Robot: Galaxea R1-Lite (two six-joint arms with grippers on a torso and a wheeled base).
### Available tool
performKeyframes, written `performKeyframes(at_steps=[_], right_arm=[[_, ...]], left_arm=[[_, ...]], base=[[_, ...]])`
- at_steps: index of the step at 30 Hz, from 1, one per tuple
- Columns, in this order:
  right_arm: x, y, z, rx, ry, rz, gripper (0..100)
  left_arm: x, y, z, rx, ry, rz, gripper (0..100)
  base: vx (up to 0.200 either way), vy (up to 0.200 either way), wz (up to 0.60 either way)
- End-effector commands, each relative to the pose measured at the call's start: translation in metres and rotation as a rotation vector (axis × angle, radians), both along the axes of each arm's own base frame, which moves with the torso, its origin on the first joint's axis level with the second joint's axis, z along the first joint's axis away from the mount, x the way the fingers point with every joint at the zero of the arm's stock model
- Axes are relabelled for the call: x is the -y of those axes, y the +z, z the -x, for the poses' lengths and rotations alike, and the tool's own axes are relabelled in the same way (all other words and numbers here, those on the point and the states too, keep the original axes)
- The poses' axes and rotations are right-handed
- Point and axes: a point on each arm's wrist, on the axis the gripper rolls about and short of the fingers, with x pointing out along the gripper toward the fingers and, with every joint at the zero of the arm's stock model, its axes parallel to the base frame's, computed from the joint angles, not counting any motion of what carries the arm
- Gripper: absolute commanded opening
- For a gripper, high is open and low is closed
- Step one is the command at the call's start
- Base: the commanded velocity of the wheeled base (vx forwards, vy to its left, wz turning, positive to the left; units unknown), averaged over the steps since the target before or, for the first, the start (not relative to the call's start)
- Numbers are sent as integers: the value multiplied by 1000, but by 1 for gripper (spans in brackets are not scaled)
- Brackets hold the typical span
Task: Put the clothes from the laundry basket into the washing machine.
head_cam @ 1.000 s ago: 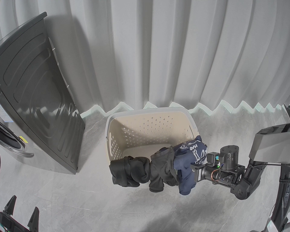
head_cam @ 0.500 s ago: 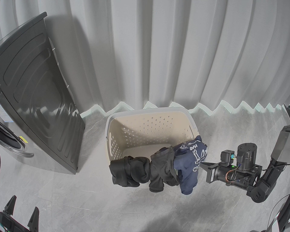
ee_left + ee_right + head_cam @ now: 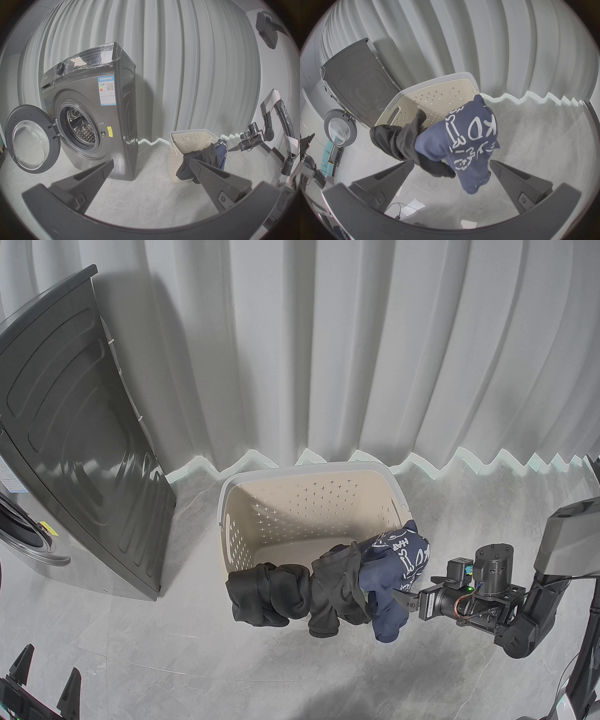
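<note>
Blue label (image 3: pixel 107 90) on washing machine (image 3: pixel 127 122), white lettering (image 3: pixel 459 140) on navy garment (image 3: pixel 475 157), unreadable

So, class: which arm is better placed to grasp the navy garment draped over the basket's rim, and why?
Right. The right gripper is open and close beside the navy garment on the laundry basket. The left gripper is far off, over by the washing machine.

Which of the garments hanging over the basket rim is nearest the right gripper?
The navy blue garment with white print, just in front of the open right gripper; the black garments hang farther along the basket rim.
</note>
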Motion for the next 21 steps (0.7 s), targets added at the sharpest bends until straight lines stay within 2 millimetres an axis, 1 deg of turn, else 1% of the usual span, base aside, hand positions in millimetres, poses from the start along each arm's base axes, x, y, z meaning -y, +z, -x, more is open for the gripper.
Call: performKeyframes(at_steps=[1, 3, 7, 8, 15, 18, 21], right_arm=[[-8, -24, -23, -3, -4, 2, 100], [-12, -29, -33, 10, -6, -4, 100], [-15, -28, -37, 33, -2, -18, 100], [-16, -26, -37, 47, 1, -24, 0], [-17, -21, -34, 68, 6, -32, 0], [-17, -16, -29, 69, 11, -35, 0], [-18, -6, -16, 74, 31, -38, 0]], left_arm=[[0, -4, 0, 2, 0, 0, 100], [0, -4, 0, 2, 0, 0, 100], [0, -4, 0, 2, 0, 0, 100], [0, -4, 0, 2, 0, 0, 100], [0, -4, 0, 2, 0, 0, 100], [0, -4, 0, 2, 1, 0, 100], [0, -4, 0, 2, 0, 0, 100]], base=[[0, 0, 0], [0, 0, 0], [0, 0, 0], [0, 0, 0], [0, 0, 0], [0, 0, 0], [0, 0, 0]])
